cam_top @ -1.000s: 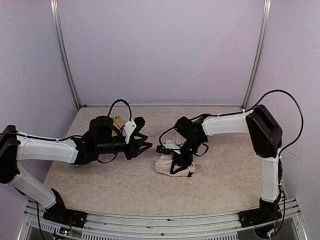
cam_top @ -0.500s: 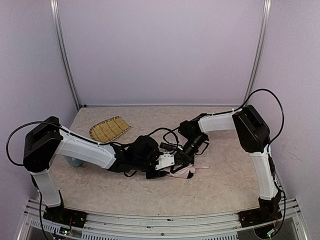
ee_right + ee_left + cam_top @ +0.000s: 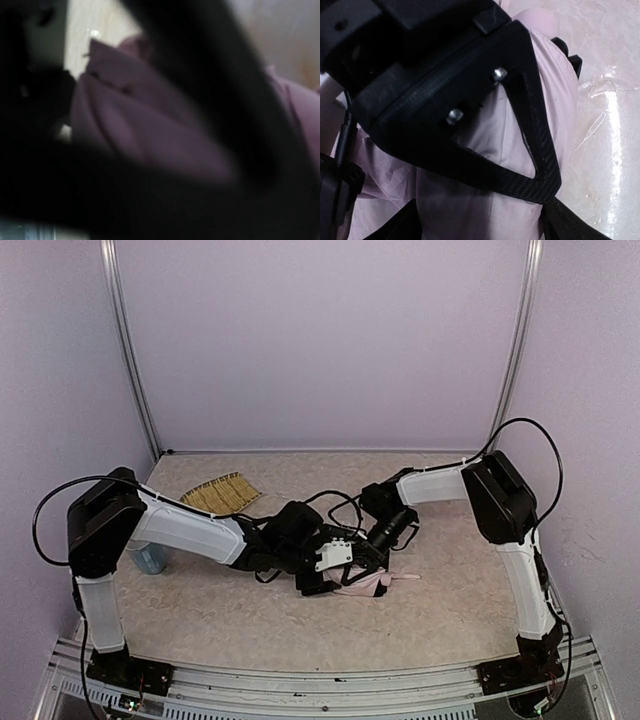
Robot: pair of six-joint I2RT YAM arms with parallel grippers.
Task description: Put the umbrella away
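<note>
The left gripper (image 3: 336,578) had swung in over the pink umbrella (image 3: 373,583), jaws apart; whether the right gripper (image 3: 366,552) clamped it was unclear.

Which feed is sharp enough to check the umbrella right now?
Top external: sharp and evenly lit, but the umbrella is mostly covered. Left wrist: sharp close-up, with glare streaks on the table. Right wrist: badly blurred and dark, too close to judge anything.

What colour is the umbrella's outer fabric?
Pale pink, plain with no pattern. The umbrella shows best in the left wrist view.
</note>
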